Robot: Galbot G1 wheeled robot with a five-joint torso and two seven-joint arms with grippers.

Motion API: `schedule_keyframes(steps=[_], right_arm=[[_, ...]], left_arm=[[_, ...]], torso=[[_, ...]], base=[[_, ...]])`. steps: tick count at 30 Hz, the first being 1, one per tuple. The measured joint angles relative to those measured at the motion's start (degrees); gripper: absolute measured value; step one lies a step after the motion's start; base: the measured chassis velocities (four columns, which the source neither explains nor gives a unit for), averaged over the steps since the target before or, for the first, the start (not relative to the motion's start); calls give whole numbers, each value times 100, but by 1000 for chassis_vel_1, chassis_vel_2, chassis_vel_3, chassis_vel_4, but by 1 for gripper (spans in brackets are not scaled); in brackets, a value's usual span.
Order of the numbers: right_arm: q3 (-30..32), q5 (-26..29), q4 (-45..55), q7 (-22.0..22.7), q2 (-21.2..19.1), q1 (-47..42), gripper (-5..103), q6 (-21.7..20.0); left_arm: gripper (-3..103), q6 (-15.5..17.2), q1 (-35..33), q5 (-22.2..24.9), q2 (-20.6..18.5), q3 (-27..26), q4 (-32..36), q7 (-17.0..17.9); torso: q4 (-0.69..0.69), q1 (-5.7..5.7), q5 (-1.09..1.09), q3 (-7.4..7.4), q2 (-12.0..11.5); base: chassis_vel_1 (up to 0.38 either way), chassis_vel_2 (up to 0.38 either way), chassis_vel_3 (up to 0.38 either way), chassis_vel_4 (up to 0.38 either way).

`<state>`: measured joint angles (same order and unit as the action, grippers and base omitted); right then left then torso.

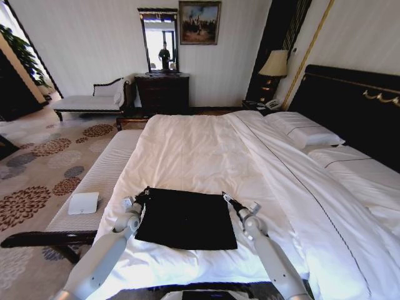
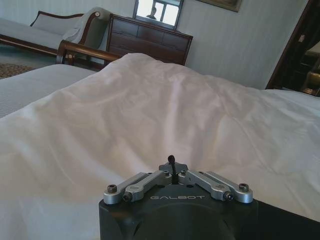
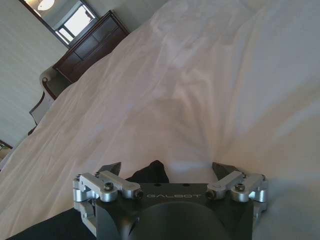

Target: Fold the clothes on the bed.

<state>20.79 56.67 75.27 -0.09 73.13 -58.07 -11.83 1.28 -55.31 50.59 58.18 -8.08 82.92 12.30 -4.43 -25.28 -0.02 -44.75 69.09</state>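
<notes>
Nearest us, the black T-shirt (image 1: 186, 217) is lying as a flat dark rectangle on the white duvet near the foot of the bed (image 1: 206, 150), no lettering showing. We are reaching with both arms to its far edge. Left gripper (image 1: 142, 195) is sitting at the far left corner; in its wrist view the linkages are drawn in, jaws together, a dark nub poking up between them, so we are reading it as pinching cloth. Right gripper (image 1: 226, 197) is at the far right corner, jaws standing apart with a peak of black fabric (image 3: 152, 171) rising between them, not yet clamped. We are judging the shirt light, limp, prone to sagging and dragging on the duvet; the two far corners are looking like the hold points, lifted evenly. Left of the bed, a striped bench (image 1: 103, 172) carrying a white pad (image 1: 83, 202); beyond, a dark dresser (image 1: 162, 92)
</notes>
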Motion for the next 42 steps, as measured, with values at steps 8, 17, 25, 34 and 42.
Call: schedule_keyframes(steps=[8, 17, 25, 34, 42], right_arm=[[-77, -19, -147, -26, 38, 108, 78, 43], [-262, -246, -121, -50, -23, 122, 44, 107], [-277, -271, 5, -29, -50, 91, 16, 128], [-252, -258, 506, 111, -157, -69, 1, 152], [-109, -283, 1306, 282, -345, -289, 1, 150]], left_arm=[[0, 10, 91, 3, 54, 51, -37, 12], [0, -5, 107, -38, 123, 54, -148, 16], [0, -9, 122, -27, 120, 52, -143, 16], [0, -11, 84, -24, 140, -16, 46, 81], [0, -3, 12, 103, 12, -157, 572, 208]], torso=[[0, 0, 1, 0, 0], [2, 0, 3, 0, 0], [2, 0, 3, -1, 0], [2, 0, 2, -1, 0], [2, 0, 2, -1, 0]], base=[[0, 0, 0, 0], [0, 0, 0, 0], [0, 0, 0, 0], [0, 0, 0, 0], [0, 0, 0, 0]])
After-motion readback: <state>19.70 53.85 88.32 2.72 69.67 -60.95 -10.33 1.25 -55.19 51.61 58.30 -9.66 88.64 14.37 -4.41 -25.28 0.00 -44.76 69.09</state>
